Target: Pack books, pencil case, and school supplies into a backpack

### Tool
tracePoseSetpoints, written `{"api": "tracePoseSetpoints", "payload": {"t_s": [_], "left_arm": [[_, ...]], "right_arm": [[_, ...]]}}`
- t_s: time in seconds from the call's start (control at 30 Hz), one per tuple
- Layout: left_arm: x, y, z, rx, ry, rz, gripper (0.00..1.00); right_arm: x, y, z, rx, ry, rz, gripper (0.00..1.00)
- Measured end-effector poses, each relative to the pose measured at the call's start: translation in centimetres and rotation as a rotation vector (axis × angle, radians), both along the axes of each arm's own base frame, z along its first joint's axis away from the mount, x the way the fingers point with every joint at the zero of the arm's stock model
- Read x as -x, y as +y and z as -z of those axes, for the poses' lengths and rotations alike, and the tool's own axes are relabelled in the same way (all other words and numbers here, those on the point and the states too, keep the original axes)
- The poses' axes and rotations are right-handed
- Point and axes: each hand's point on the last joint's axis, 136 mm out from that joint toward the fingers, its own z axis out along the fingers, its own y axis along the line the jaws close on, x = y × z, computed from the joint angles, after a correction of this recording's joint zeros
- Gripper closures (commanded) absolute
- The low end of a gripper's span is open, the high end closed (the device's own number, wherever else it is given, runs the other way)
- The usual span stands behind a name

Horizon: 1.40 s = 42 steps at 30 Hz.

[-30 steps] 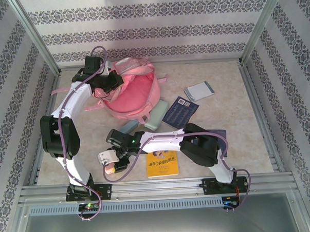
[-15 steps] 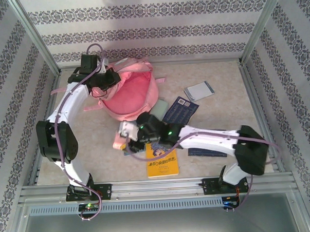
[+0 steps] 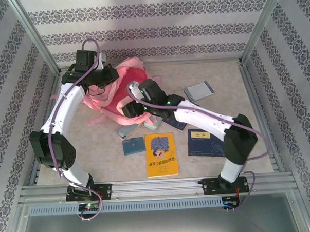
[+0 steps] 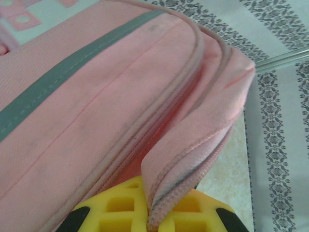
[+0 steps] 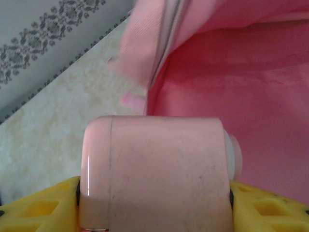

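Observation:
The pink backpack (image 3: 128, 76) lies at the back left with its mouth facing the front. My left gripper (image 3: 101, 86) is shut on the zip edge of its flap (image 4: 193, 145) and holds it up. My right gripper (image 3: 130, 108) is shut on a pale pink blocky piece (image 5: 154, 164), right at the backpack's opening with the pink lining (image 5: 241, 87) just ahead. A dark teal box (image 3: 133, 145) lies on the table. So do a yellow book (image 3: 162, 154), a navy white-labelled book (image 3: 206, 142) and a grey-white notebook (image 3: 199, 91). A pale green pencil case (image 3: 154, 125) is partly under my right arm.
Another navy book (image 3: 179, 124) shows partly beneath the right forearm. A pale blue item (image 3: 126, 130) lies just in front of the backpack. Pink straps (image 3: 96, 120) trail onto the table at the left. Patterned walls and metal rails (image 3: 257, 111) close in the table.
My right arm swung from the front left up to the backpack's mouth, carrying the pink piece. The left gripper drew the flap back and up. The teal box and yellow book came into full view.

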Motion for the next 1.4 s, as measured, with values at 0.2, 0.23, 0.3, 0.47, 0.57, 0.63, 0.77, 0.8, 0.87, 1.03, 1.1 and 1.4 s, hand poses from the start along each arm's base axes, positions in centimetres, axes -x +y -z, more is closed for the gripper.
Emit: {"api": "tracePoseSetpoints", "payload": {"t_s": [0.2,0.23,0.3,0.47,0.57,0.63,0.77,0.8,0.87,1.03,1.1,1.4], "left_arm": [[0.9,-0.2,-2.7,0.005,-0.037,0.012,1.00],[1.0,-0.3,-3.1,0.008,-0.045,0.014,1.00],[1.0,-0.4,-3.7,0.015,-0.057,0.020,1.00],[1.3,-1.1,-4.0,0.045,-0.053,0.054,1.00],[1.3,-1.2,-4.2,0.050,-0.056,0.059,1.00],[1.1,-1.0,-4.3,0.040,-0.061,0.048,1.00],[1.0,-0.7,-4.4,0.018,-0.069,0.037,1.00],[0.9,-0.6,-4.4,0.014,-0.070,0.036,1.00],[0.9,-0.4,-4.2,-0.005,-0.070,0.028,1.00],[0.6,0.7,-3.8,-0.033,-0.068,-0.006,1.00],[0.7,1.6,-3.4,-0.032,-0.067,-0.028,1.00],[0.6,5.5,-0.5,-0.060,-0.023,-0.138,1.00]], "right_arm": [[-6.4,1.4,1.9,-0.056,0.156,0.140,0.58],[-7.2,1.6,2.4,-0.069,0.180,0.161,0.57],[-8.7,2.0,3.5,-0.099,0.229,0.200,0.53],[-11.5,4.2,6.4,-0.183,0.343,0.266,0.34],[-13.0,6.3,7.8,-0.220,0.381,0.285,0.14],[-13.4,7.0,8.3,-0.235,0.396,0.294,0.02],[-13.3,7.2,8.4,-0.242,0.401,0.307,0.02],[-13.2,7.1,8.5,-0.240,0.397,0.311,0.02],[-12.8,6.8,8.6,-0.220,0.385,0.314,0.02],[-11.7,4.6,7.2,-0.098,0.275,0.341,0.02],[-10.5,3.1,5.3,-0.040,0.186,0.353,0.02],[-3.7,-5.8,-5.4,-0.092,-0.088,0.399,0.02]]}}
